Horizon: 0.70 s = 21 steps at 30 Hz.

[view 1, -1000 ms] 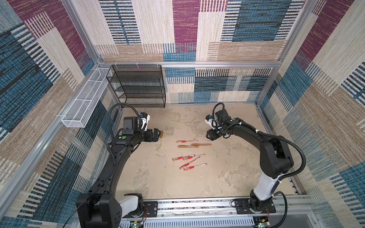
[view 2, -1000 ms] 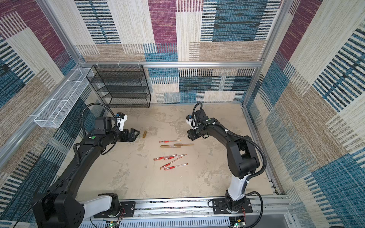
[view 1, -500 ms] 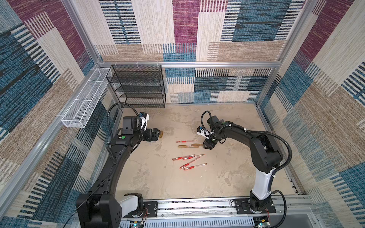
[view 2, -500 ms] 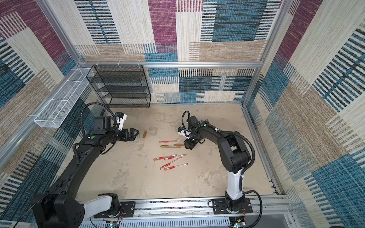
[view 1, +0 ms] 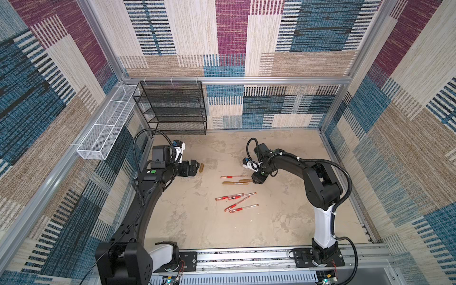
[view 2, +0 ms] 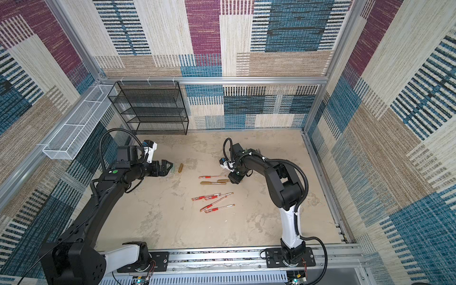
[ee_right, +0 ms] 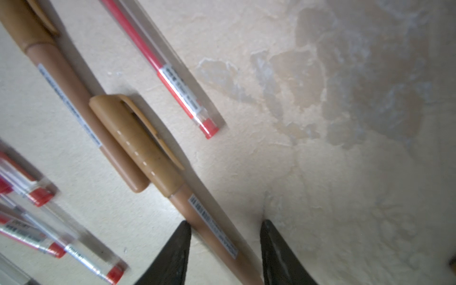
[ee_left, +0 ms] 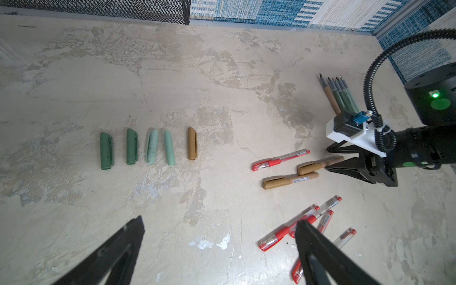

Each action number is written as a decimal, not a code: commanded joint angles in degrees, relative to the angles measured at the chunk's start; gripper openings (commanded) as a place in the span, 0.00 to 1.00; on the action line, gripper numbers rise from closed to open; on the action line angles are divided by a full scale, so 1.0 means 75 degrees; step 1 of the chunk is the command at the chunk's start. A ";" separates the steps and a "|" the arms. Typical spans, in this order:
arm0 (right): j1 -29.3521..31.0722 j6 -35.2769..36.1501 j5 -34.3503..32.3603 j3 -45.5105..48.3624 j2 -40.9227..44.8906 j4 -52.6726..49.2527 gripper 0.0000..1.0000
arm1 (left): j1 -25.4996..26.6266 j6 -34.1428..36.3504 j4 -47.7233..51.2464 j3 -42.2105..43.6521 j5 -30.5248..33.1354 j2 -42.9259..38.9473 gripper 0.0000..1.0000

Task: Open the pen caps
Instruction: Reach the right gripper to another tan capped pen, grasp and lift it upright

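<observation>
A row of loose pen caps lies on the table in the left wrist view: several green ones (ee_left: 132,146) and a gold one (ee_left: 192,143), which shows in both top views (view 1: 201,167) (view 2: 180,167). My left gripper (ee_left: 219,220) (view 1: 195,167) hovers open just left of it, empty. Two capped gold pens lie mid-table. My right gripper (ee_right: 225,223) (view 1: 257,180) is down over the nearer gold pen (ee_right: 209,219), open. Its fingers straddle the barrel with a gap on one side. That pen's cap (ee_right: 145,148) is on. Several capped red pens (view 1: 237,201) lie nearer the front.
Uncapped pen bodies (ee_left: 339,95) lie side by side behind the right arm. A black mesh shelf (view 1: 172,108) stands at the back left wall, and a white wire basket (view 1: 106,125) hangs on the left wall. A metal rail (view 1: 246,255) runs along the front edge.
My right gripper has swung forward and down from the back of the table onto the gold pen, and its jaws have narrowed around the barrel. The left arm has not moved.
</observation>
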State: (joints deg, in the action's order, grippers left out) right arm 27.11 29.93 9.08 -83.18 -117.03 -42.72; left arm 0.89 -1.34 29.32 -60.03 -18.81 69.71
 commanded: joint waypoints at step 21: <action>0.0100 0.0618 0.0267 0.0649 0.0467 -0.0089 0.08 | -0.0020 -0.0066 -0.0083 0.0002 -0.0128 0.0002 0.99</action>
State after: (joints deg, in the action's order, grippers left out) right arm 27.70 34.00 10.50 -78.59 -114.41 -38.46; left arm 0.86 -1.37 29.30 -59.92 -18.83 69.78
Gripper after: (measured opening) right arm 0.134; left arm 0.991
